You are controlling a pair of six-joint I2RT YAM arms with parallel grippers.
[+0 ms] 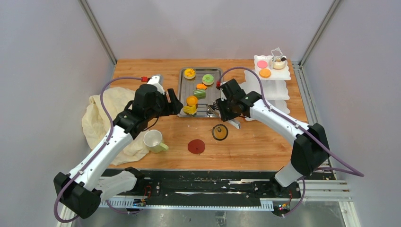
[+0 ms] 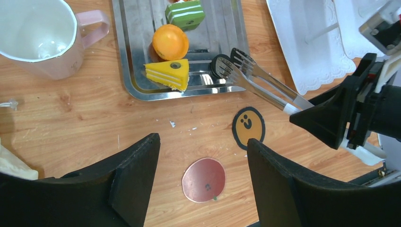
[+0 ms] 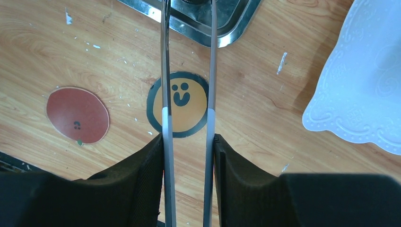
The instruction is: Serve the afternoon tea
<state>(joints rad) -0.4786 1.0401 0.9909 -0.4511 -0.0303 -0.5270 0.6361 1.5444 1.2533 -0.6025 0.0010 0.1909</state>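
Observation:
Pastries lie on the steel tray (image 1: 213, 71): orange tart (image 1: 189, 73), green donut (image 1: 208, 79), green layered cake (image 2: 185, 13), orange ball (image 2: 170, 41), yellow wedge (image 2: 168, 73), and a dark round piece (image 2: 218, 65). The white tiered stand (image 1: 279, 87) carries a pink disc (image 1: 262, 64), an orange tart (image 1: 265, 73) and a cream-coloured pastry. A mug (image 1: 153, 140) stands at front left. A red coaster (image 1: 196, 146) and a yellow smiley coaster (image 1: 220, 132) lie in front. My right gripper (image 3: 188, 139) is shut on metal tongs (image 3: 165, 71), whose tips bracket the dark piece. My left gripper (image 2: 203, 142) is open and empty above the left side of the tray.
A cream cloth (image 1: 106, 118) is bunched at the left, under the left arm. The stand's lowest tier (image 2: 307, 47) lies just right of the tray. The cell walls close in on both sides.

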